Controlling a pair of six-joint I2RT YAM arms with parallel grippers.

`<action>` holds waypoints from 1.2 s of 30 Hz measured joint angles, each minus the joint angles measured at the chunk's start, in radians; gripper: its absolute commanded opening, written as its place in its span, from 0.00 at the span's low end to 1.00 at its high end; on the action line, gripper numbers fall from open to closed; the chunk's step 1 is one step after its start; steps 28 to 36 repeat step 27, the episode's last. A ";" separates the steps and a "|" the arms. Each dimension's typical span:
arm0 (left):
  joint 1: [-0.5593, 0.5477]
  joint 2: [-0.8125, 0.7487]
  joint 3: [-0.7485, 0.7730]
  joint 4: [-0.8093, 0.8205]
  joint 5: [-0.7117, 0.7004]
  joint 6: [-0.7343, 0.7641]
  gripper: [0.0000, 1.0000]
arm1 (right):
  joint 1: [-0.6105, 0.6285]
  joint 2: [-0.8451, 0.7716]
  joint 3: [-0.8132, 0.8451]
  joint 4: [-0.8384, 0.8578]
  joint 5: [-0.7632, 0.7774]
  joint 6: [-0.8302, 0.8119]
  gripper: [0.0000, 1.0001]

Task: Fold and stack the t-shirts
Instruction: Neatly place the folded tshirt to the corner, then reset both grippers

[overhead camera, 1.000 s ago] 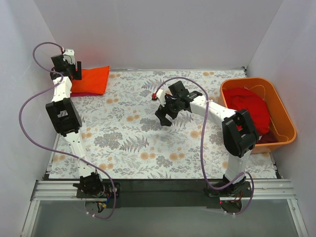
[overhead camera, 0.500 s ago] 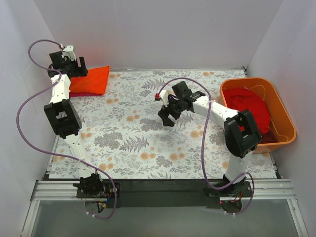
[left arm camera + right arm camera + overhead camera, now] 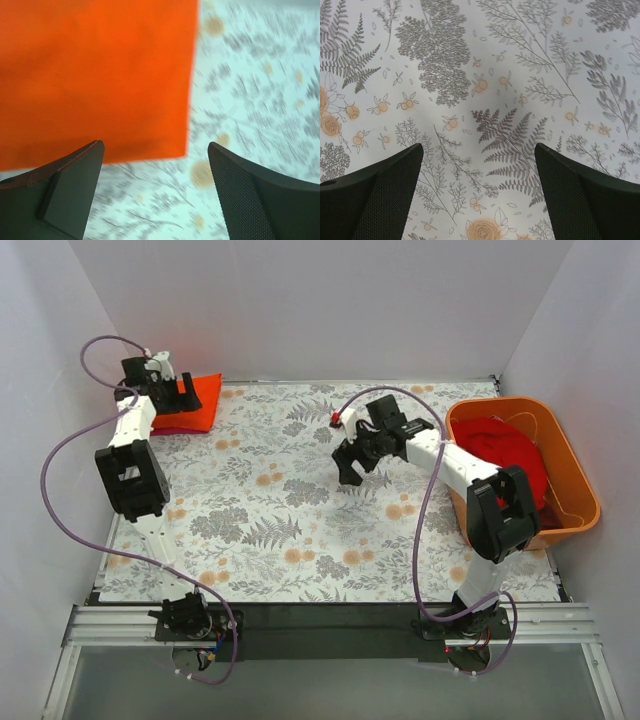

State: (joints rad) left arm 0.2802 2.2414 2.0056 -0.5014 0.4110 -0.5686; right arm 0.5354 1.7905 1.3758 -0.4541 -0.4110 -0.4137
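At ten o'clock on the tabletop we had the orange t-shirt lying folded flat in the far corner, edges square. A sliver of pinker cloth peeked out from under its near edge. The left pincer hung right over that pile, at the orange t-shirt's nine o'clock side, and we saw its jaws spread wide with nothing between them.

Through the left wrist camera, blurred as it was, the orange t-shirt filled the picture from nine round to twelve o'clock, its square corner resting on the flowered print. The left pincer straddled that corner: one finger sat by the shirt's near edge and the other stood over bare print at five o'clock. Whether either one touched the cloth, we could not tell.

Near the middle of the tabletop, a touch toward one o'clock, the right pincer pointed down at the print, its jaws spread as well and gripping nothing. In its own wrist view the right pincer showed us only ferns and little orange flowers between its two dark fingers.

Over at three o'clock the tub sat against the tabletop's edge. The red t-shirt was heaped inside it, bunched and unfolded, well apart from both pincers.
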 measured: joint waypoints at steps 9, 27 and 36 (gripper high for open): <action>-0.278 -0.310 -0.412 -0.090 -0.006 -0.008 0.87 | -0.158 -0.143 -0.001 0.000 -0.012 0.093 0.98; -0.508 -0.969 -0.955 -0.126 -0.116 -0.131 0.89 | -0.211 -0.712 -0.490 -0.006 0.068 0.237 0.98; -0.508 -0.969 -0.955 -0.126 -0.116 -0.131 0.89 | -0.211 -0.712 -0.490 -0.006 0.068 0.237 0.98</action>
